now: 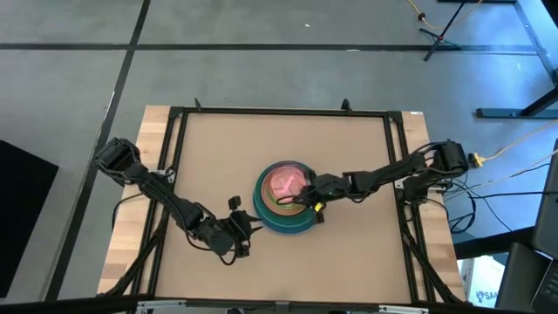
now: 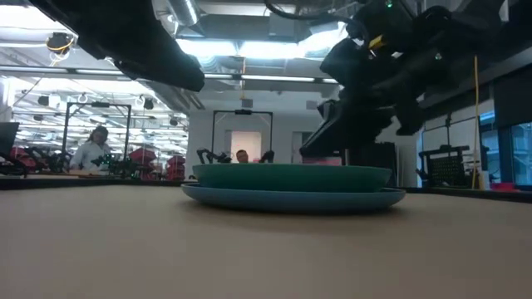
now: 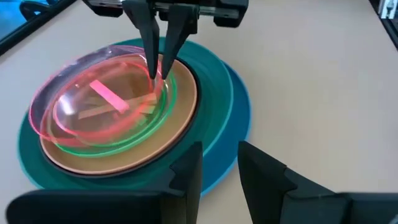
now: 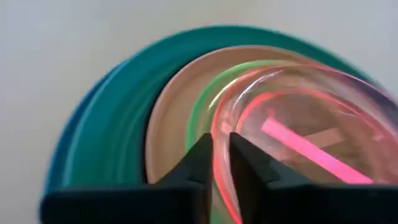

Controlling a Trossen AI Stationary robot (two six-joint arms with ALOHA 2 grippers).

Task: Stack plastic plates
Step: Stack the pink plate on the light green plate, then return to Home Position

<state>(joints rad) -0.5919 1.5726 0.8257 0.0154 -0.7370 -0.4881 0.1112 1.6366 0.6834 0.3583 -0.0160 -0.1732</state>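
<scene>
The plates sit in one stack near the middle of the table (image 1: 349,253). At the bottom lies the blue plate (image 3: 239,118), with the teal plate (image 3: 214,81) on it, shifted a little so a crescent of blue shows along one side. On the teal one rests the peach plate (image 3: 183,99), and inside that the translucent green plate (image 3: 169,93). The pink-red plate (image 3: 74,84) is on top, tilted and set off-centre, so that one side overhangs the peach rim while the other dips into the green plate.

The right gripper (image 1: 307,197) reaches in from the right side of the table and hangs over the stack's edge. Its two fingers (image 3: 149,37) are drawn close together on the rim of the pink-red plate, opening to let go of the thin edge between them; the right wrist view shows that rim running straight into the narrow gap between the tips.

The left gripper (image 1: 253,226) waits just beside the stack, raised above the table on the stack's left, pointed toward it and not touching it. Its fingers (image 3: 186,177) stand apart with nothing between them.

Across the room, beyond the table, a person (image 2: 90,149) sits at a bench.
</scene>
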